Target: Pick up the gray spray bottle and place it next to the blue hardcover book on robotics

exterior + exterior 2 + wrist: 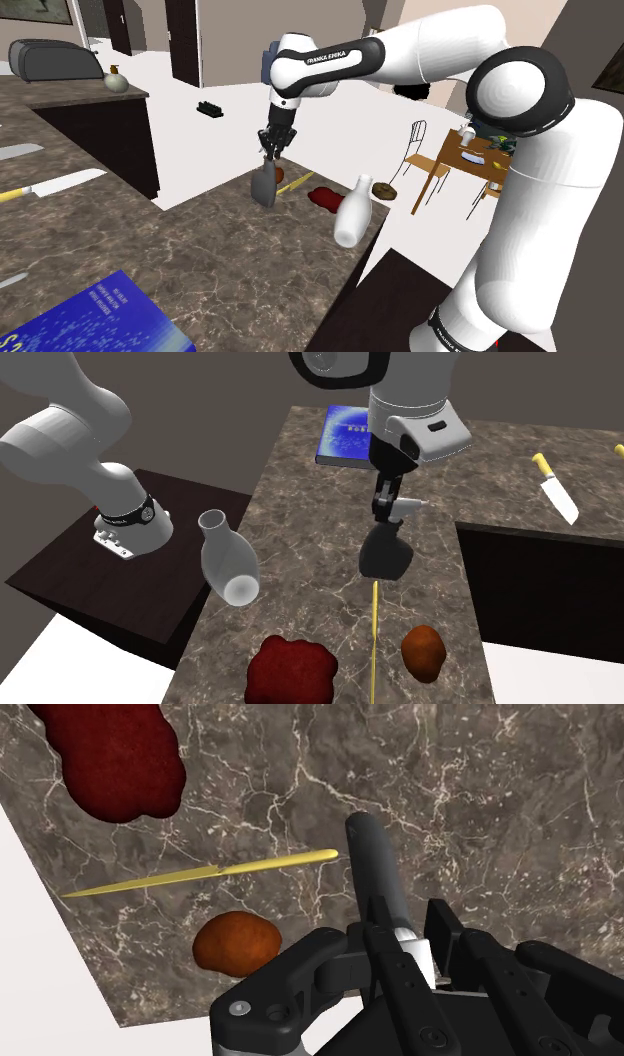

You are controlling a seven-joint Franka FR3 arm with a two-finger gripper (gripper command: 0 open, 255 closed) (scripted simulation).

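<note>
The white arm (440, 50) is reaching out from its stand over the bench (200, 250). Its forearm is lying nearly level and its wrist is bending so that the end effector (385, 512) is pointing straight down over the marbled top. The black fingers (392, 974) are clamping on the head of the gray spray bottle (385, 555), gripping it just beside its white nozzle, so the dark body is hanging directly beneath the end effector. Whether its base is touching the bench cannot be told. In the second exterior view the bottle is sitting just past the tip of a thin yellow stick (374, 642). A dark red lump (290, 670) and an orange-brown lump (423, 650) are lying nearer the camera on either side of that stick. A white vase (228, 557) is showing at the bench's edge, to that view's left of the bottle. The blue book (345, 437) is lying flat at the opposite end of the bench, well apart from the bottle and behind the arm in that view. A yellow-handled knife (555, 487) is resting on the bench toward that view's right.
</note>
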